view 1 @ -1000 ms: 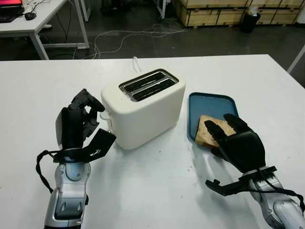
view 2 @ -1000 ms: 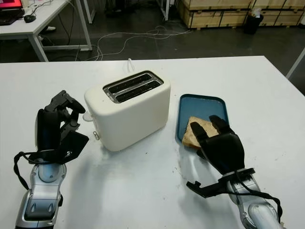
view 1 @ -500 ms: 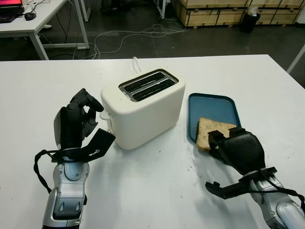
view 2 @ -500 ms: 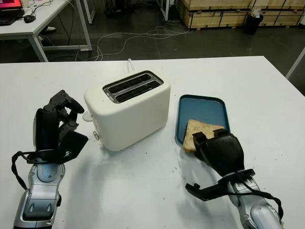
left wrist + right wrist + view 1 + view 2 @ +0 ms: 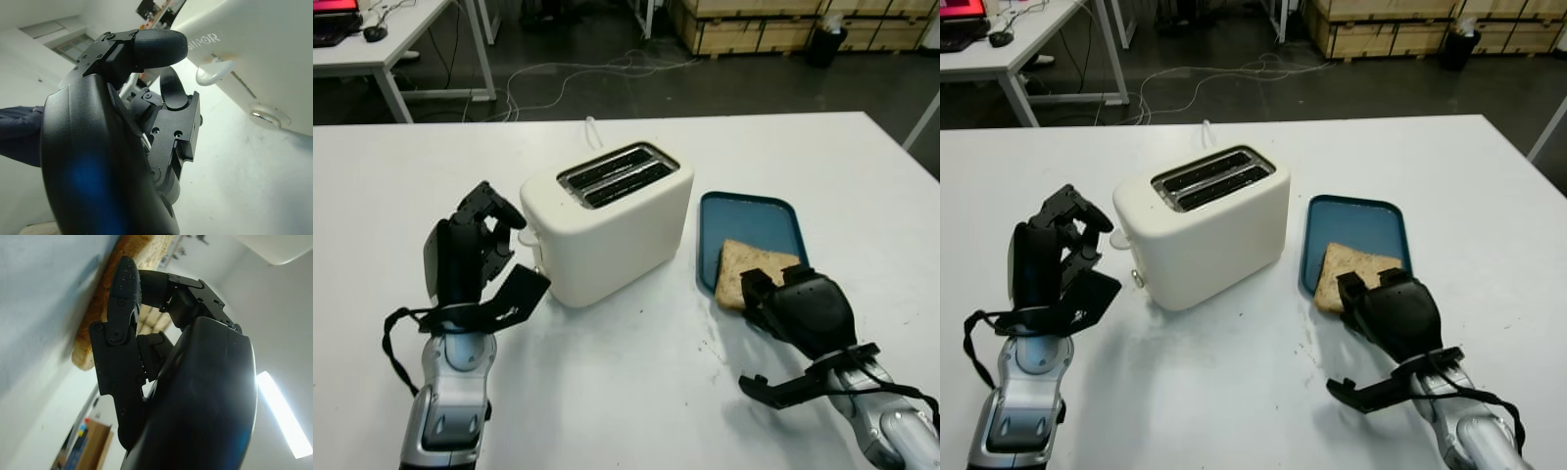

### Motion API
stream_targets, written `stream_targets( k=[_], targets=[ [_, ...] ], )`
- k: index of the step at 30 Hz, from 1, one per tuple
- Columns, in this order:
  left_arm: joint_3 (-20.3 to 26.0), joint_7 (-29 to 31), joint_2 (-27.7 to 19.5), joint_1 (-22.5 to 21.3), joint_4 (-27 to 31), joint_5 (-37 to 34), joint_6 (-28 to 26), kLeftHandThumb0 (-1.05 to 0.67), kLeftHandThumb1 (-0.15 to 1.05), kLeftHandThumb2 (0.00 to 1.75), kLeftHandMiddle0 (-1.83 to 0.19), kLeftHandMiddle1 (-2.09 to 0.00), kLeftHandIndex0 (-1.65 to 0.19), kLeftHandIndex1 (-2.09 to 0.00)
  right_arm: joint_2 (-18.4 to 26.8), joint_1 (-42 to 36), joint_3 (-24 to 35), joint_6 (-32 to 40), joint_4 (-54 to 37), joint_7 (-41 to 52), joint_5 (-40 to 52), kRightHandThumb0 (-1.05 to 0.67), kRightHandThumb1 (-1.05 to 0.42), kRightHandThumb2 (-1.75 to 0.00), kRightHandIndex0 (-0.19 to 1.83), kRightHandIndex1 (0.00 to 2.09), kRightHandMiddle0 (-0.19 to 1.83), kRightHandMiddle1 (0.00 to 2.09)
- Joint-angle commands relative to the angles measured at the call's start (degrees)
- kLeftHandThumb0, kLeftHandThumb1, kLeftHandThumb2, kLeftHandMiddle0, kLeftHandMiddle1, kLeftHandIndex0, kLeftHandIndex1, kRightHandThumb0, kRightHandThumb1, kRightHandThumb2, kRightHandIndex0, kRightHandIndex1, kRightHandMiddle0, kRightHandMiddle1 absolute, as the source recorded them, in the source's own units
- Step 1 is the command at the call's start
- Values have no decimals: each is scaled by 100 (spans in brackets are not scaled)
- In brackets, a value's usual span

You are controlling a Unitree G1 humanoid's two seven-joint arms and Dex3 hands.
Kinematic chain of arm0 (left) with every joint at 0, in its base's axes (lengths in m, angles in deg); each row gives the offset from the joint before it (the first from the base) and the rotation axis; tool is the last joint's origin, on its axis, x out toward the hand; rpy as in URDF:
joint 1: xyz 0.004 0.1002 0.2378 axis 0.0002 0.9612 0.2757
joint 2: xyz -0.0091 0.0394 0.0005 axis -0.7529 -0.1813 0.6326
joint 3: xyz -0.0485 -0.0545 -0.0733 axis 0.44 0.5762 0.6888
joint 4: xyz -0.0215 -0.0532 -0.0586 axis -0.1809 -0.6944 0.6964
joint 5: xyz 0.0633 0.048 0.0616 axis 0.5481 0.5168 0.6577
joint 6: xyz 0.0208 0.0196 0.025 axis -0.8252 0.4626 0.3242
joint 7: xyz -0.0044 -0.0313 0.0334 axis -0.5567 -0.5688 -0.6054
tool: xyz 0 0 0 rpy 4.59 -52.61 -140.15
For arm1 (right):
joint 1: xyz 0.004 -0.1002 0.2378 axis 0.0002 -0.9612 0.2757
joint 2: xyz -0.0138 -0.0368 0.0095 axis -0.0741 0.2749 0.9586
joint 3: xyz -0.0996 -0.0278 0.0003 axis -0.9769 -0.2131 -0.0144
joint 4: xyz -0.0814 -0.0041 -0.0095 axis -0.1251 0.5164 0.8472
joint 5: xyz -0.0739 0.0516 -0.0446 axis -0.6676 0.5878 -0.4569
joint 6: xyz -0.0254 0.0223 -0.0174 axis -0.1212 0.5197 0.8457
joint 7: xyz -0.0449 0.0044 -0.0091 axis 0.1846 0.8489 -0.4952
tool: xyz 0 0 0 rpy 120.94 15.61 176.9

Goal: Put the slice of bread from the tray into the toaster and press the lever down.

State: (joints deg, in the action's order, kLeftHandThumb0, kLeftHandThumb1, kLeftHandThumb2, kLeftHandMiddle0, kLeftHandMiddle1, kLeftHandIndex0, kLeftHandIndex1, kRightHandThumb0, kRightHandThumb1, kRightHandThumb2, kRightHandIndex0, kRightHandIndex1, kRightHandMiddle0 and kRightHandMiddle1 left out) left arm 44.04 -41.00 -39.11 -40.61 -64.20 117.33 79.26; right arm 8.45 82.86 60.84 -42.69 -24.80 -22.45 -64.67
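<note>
The slice of bread (image 5: 746, 264) lies on the near part of the blue tray (image 5: 754, 211), right of the cream toaster (image 5: 607, 220). My right hand (image 5: 775, 296) sits at the slice's near edge with its fingers curled onto it. In the right wrist view a black finger (image 5: 122, 298) presses against the bread's crust (image 5: 144, 244). My left hand (image 5: 494, 230) is raised beside the toaster's left end, fingers curled and holding nothing, close to the white lever (image 5: 215, 73). Both toaster slots (image 5: 615, 174) are empty.
The white table (image 5: 626, 392) stretches wide around the toaster and tray. The toaster's cord (image 5: 592, 127) runs off the far edge. Beyond are another table (image 5: 382, 49), floor cables and wooden crates (image 5: 754, 24).
My right hand's fingers, stretched over the bread a second ago, have curled down onto its near edge. The slice has shifted slightly. The left hand has barely moved.
</note>
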Motion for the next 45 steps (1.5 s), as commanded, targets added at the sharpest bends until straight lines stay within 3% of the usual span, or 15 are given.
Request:
stream_targets(
  k=[1,10,12,16,17,18,20,21,24,30,38,45],
  targets=[
    [-25,-14,-23,-25,33,78,21,0,92,49,-95,-175,-64,-175,79,192,1,-356,253,-574,187,-42,-92,-42,80,175,50,174],
    [-26,19,-6,-4,33,-2,29,2,92,51,-96,-175,-64,-175,213,708,127,-750,853,-2094,258,-41,-92,-36,74,175,46,174],
    [-33,20,-7,0,43,10,28,2,92,51,-96,-175,-64,-175,314,745,174,-673,806,-1956,290,-49,-92,-26,65,173,49,154],
    [-31,-4,-13,0,21,-5,89,3,92,50,-96,-175,-62,-175,545,549,336,-634,311,-1171,537,-62,-92,-12,50,136,70,70],
    [-31,-2,-12,0,23,-2,83,3,92,50,-96,-175,-63,-175,594,441,404,-637,95,-872,665,-65,-92,-10,50,109,75,40],
    [-28,4,-15,0,24,-11,87,3,92,50,-96,-175,-63,-175,636,329,473,-635,-124,-574,797,-68,-92,-10,53,85,76,23],
    [-23,14,-13,2,35,-16,75,4,92,51,-96,-175,-64,-175,787,29,639,-522,-702,256,1020,-74,-92,-9,52,48,69,6],
    [-21,11,-12,4,41,-7,66,3,92,50,-96,-175,-64,-175,887,-148,744,-427,-1037,725,1095,-80,-92,-7,44,30,55,3],
    [-15,-11,-29,3,27,26,80,3,92,50,-96,-175,-64,-175,1076,-618,1110,-171,-1884,1913,1257,-89,-88,-1,29,7,31,0],
    [-8,-22,-22,-17,-8,-11,128,4,92,51,-97,-175,-64,-175,1426,-972,1624,-265,-2372,3215,1483,-92,-83,0,11,0,10,0],
    [5,-17,-37,-25,4,6,109,4,92,50,-97,-175,-65,-175,1871,-711,2068,-1218,-1394,2929,1907,-79,-78,0,3,0,9,0],
    [-4,12,-23,-52,20,-9,77,2,92,50,-96,-175,-64,-175,2093,-365,2065,-1997,-170,1915,1780,-67,-73,0,8,2,15,2]
  ],
)
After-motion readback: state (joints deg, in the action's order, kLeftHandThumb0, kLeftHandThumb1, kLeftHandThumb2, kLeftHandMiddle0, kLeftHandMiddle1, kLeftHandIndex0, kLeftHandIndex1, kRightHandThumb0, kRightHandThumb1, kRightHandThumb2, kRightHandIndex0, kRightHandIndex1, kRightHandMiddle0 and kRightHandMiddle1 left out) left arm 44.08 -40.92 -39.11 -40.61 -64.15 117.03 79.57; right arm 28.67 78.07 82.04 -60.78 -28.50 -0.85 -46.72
